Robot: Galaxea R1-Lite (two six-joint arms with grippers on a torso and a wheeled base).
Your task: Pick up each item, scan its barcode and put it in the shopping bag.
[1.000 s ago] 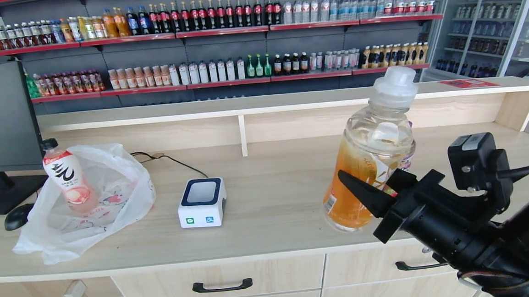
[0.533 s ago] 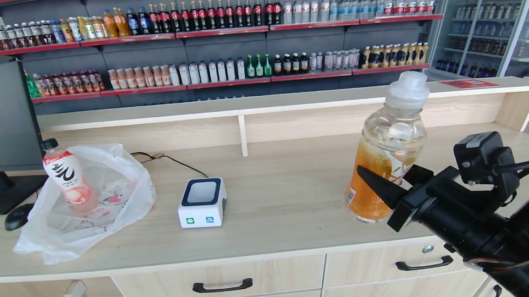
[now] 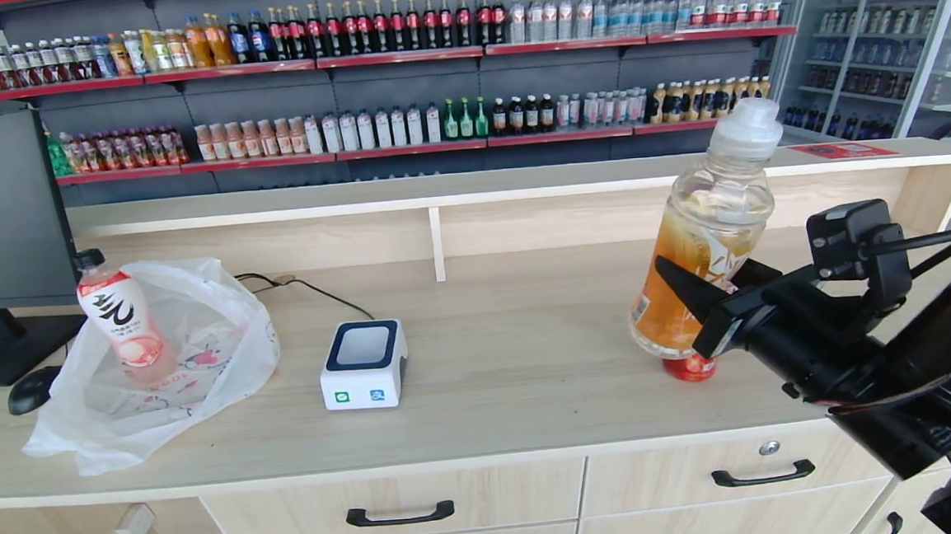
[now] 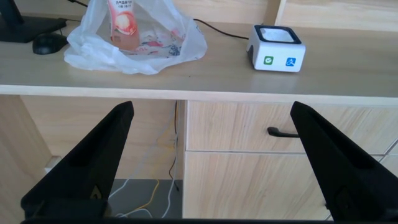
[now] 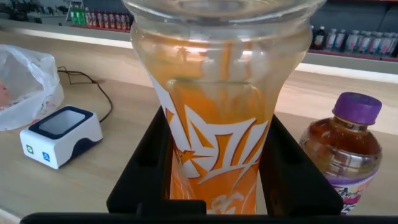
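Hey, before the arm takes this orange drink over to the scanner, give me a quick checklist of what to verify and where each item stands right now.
1. Right gripper shut on the orange bottle: ok.
2. Barcode turned toward the scanner: cannot tell.
3. Scanner window facing up and uncovered: ok.
4. Nothing stands on the counter between bottle and scanner: ok.
5. Shopping bag mouth open, with the pink bottle already inside: ok.
6. Left gripper open, low in front of the drawers, out of the way: ok.
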